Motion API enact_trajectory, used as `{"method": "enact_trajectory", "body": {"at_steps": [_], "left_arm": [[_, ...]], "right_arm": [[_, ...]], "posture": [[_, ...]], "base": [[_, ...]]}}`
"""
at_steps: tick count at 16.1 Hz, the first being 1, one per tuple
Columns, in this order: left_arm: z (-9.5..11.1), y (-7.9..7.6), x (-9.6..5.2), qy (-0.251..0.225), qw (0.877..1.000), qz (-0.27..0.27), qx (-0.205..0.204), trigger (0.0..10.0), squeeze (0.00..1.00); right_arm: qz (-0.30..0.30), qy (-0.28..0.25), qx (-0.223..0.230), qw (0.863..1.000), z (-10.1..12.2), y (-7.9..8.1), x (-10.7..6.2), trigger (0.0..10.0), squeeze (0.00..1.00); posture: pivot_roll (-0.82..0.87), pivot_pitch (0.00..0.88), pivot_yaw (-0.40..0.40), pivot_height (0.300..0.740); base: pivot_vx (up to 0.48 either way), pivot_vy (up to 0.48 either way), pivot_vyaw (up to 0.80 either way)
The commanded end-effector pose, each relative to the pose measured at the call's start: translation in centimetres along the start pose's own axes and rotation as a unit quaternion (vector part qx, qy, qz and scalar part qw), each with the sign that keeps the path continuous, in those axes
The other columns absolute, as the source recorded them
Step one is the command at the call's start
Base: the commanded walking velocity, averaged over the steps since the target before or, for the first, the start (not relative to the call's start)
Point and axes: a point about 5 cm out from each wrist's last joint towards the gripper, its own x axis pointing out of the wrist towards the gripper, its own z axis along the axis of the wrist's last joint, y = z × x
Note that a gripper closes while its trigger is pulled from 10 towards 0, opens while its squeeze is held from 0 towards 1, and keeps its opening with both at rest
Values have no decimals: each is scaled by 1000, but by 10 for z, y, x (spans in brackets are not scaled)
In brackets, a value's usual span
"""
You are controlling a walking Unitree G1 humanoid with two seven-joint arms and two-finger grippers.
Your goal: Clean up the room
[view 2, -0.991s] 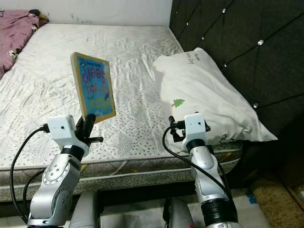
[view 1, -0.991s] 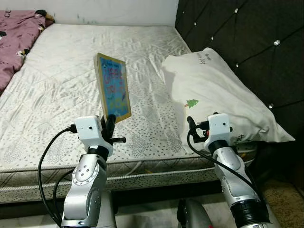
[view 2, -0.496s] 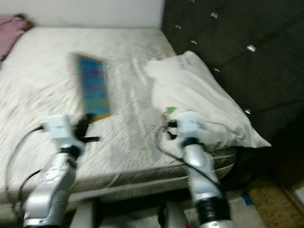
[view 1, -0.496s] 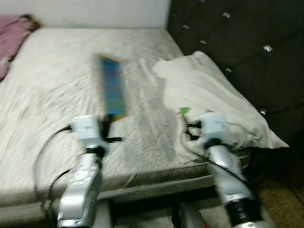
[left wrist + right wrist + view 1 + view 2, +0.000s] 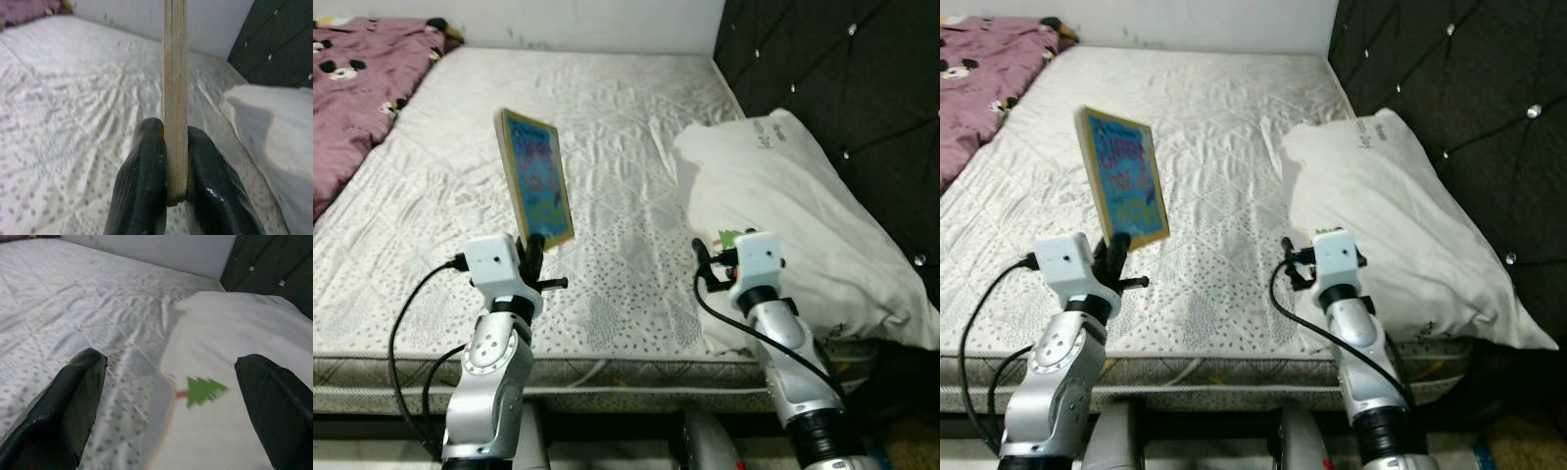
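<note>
**Book held up over the bed**

A bare white quilted mattress (image 5: 607,127) takes up most of the room, with a pale wall at its far end and a dark padded headboard (image 5: 832,69) along the robot's right side.

The left gripper (image 5: 174,161) is clamped on the bottom edge of a board book (image 5: 537,179), one black finger pressed against each face. The book stands upright above the near part of the mattress, tilted slightly, its bright blue cover with coloured lettering turned toward the headboard side. From the wrist camera it appears edge-on, a thin tan slab rising from between the fingers (image 5: 142,186).

The right gripper (image 5: 171,396) hangs with its two fingers spread wide and nothing between them. It sits at the near edge of the mattress, just beside a large white pillow (image 5: 803,225) that leans against the headboard. The pillow carries a small green tree print (image 5: 205,390) near its lower corner.

On the side of the mattress away from the headboard, a purple blanket (image 5: 357,69) with a cartoon pattern lies bunched.
</note>
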Motion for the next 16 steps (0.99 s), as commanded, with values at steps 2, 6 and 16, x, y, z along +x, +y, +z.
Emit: {"method": "enact_trajectory", "body": {"at_steps": [2, 6, 16], "left_arm": [[2, -6, 6, 10, 999, 8, -37, 10000, 0], [-13, -12, 12, 82, 991, 18, -107, 10000, 0], [-60, -85, 25, 293, 912, -159, -240, 10000, 0]], "right_arm": [[-10, 3, 2, 1000, -2, -5, -2, 10000, 0], [-7, 2, -4, 1000, 0, -10, -3, 10000, 0], [11, -15, -51, 999, 19, -22, -30, 10000, 0]], "posture": [[-22, 50, -51, 540], [-23, 57, -84, 540], [-141, 75, -97, 540]], "base": [[0, 0, 0], [0, 0, 0], [0, 0, 0]]}}
